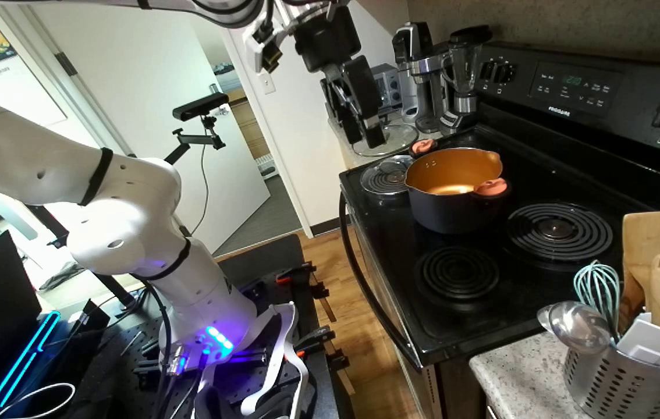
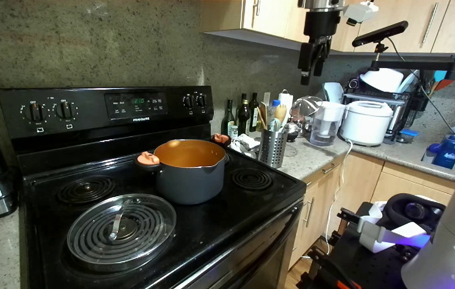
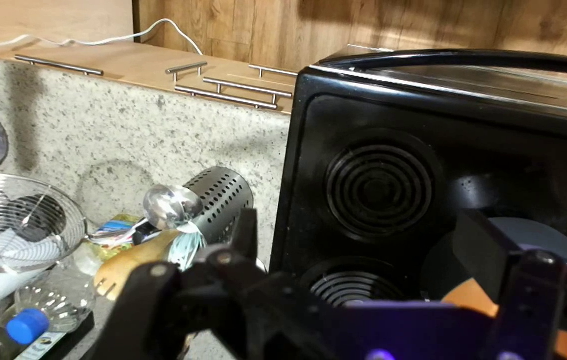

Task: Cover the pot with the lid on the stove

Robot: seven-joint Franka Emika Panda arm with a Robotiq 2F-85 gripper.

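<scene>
Wide, round, dark grey pot (image 2: 191,182), orange inside: stands uncovered among the coil burners (image 2: 251,178) of your black electric stove (image 2: 211,218), its peach-covered handles (image 2: 148,158) jutting out on opposite sides.
Round, see-through glass lid (image 2: 122,230), thin-rimmed: lies flat over a burner just beside the pot; you cannot tell whether the two touch.
Perforated steel utensil holder (image 1: 615,378): stands on the speckled counter (image 1: 522,372) close to your stove, wooden, metal and plastic tools (image 1: 659,241) poking up from it.
Black-and-silver blender (image 1: 462,75): stands upright on the counter across the stove from that holder.
Black two-finger gripper (image 3: 361,217): spread wide, nothing between its fingers (image 3: 246,232); in both exterior views you have it high up, well apart from pot and lid.
Wrist view: shows you the finger gap plainly, and there a finger covers part of the pot.
Lid's rim: in an exterior view the pot (image 1: 452,212) hides part of it; in an exterior view you see the whole lid (image 2: 122,230).
Second clear, round, rimmed piece (image 1: 401,138): you find it only in an exterior view, on the counter beside the stove, partly behind the gripper.
White lidded cooker (image 2: 366,122): only in an exterior view, past the utensil holder.
</scene>
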